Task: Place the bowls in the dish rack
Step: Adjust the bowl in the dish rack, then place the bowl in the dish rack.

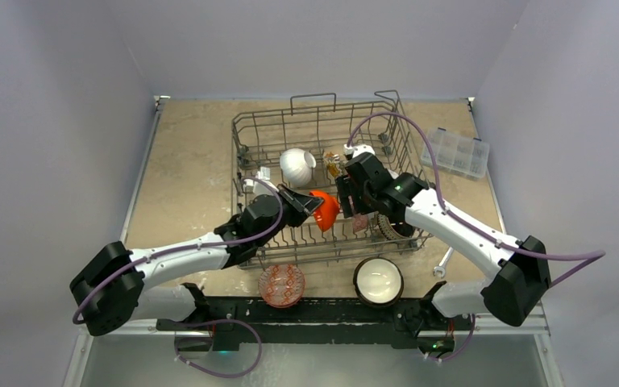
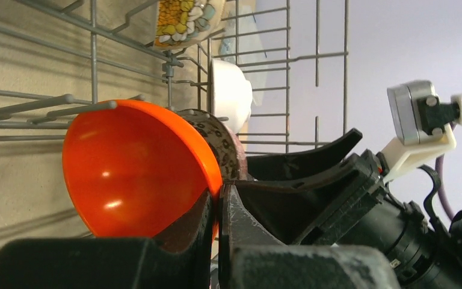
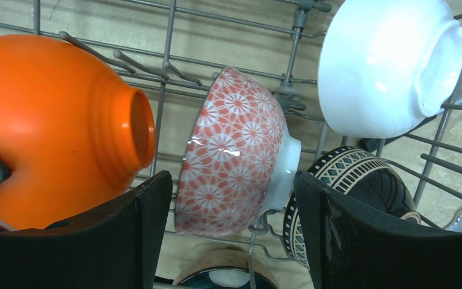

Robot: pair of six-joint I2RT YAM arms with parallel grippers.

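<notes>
Orange glaze shows left of centre in the left wrist view. The left gripper [image 2: 218, 198] is closed hard on the rim of the orange bowl [image 2: 132, 168], with the rim pinched between the two fingers and the bowl held on edge among the tines. You have not let go, and I cannot tell whether it is seated. The right gripper [image 3: 231, 180] is wide open, its jaws standing either side of the red-patterned bowl [image 3: 234, 138]; no contact is visible on either side. That bowl stands on edge in the dish rack [image 1: 322, 251]. At upper right of the right wrist frame is the white bowl [image 3: 385, 66], with the dark banded bowl [image 3: 349, 174] below it; both are racked. Another rim shows at the bottom edge, too cut off to name. Two bowls remain on the table [image 1: 185, 161] at lower centre of the overhead frame: a red-flowered bowl [image 1: 282, 285] and a dark bowl with cream inside [image 1: 378, 280]. My judgement is past halfway: one release pending, then those two to load.
</notes>
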